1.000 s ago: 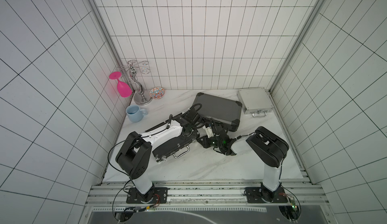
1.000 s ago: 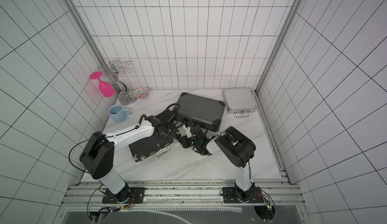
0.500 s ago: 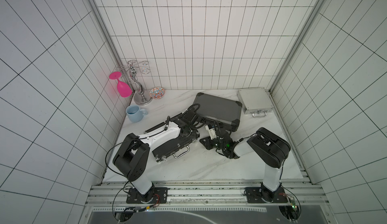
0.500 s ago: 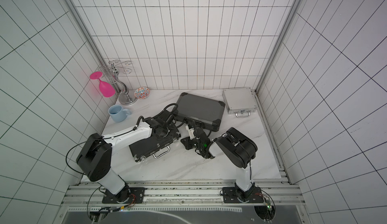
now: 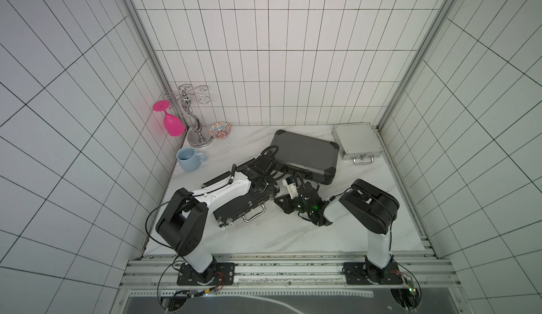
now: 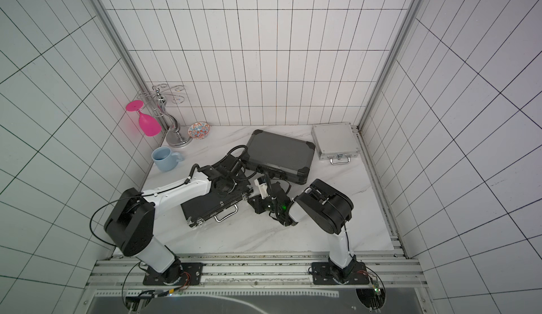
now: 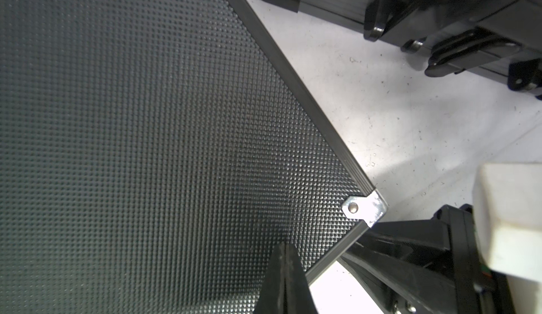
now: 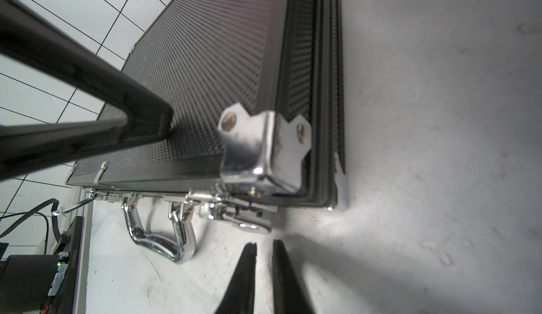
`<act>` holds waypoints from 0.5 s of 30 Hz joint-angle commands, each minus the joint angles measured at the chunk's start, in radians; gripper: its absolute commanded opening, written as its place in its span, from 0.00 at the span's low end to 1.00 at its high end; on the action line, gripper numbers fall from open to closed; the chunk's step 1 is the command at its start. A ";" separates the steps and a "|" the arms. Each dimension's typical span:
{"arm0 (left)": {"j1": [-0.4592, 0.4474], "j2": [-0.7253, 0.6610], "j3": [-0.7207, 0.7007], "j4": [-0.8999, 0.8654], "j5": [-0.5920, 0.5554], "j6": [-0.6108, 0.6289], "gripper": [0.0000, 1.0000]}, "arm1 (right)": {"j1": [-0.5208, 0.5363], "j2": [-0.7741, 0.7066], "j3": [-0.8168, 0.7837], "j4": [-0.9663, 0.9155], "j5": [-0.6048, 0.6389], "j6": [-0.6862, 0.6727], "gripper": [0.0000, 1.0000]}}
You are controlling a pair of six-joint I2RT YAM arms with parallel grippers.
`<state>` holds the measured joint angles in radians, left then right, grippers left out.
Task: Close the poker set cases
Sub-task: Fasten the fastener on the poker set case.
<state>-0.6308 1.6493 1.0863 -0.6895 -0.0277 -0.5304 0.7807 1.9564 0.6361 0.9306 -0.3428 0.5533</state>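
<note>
On the counter (image 5: 293, 239), left end effector (image 7: 284, 254), shut, still pins the black case (image 7: 146, 121); right end effector (image 8: 264, 246), barely parted, empty, has edged round to its latch (image 8: 237, 218).

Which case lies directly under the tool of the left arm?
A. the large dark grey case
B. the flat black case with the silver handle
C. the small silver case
B: in the left wrist view the shut left tool is over the dotted lid of the flat black case, near its metal corner piece.

Bright even light; glare on chrome corner (image 8: 264, 148).
</note>
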 commanded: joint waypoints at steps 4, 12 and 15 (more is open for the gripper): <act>0.008 0.137 -0.150 -0.182 0.046 0.009 0.00 | 0.002 0.058 0.070 -0.105 0.067 0.029 0.14; 0.011 0.137 -0.155 -0.182 0.054 0.012 0.00 | -0.010 0.044 0.067 -0.145 0.107 0.023 0.12; 0.011 0.136 -0.159 -0.181 0.054 0.014 0.00 | -0.019 0.042 0.067 -0.152 0.107 0.022 0.11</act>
<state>-0.6197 1.6390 1.0698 -0.6693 -0.0055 -0.5228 0.7795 1.9709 0.6636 0.9104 -0.3256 0.5678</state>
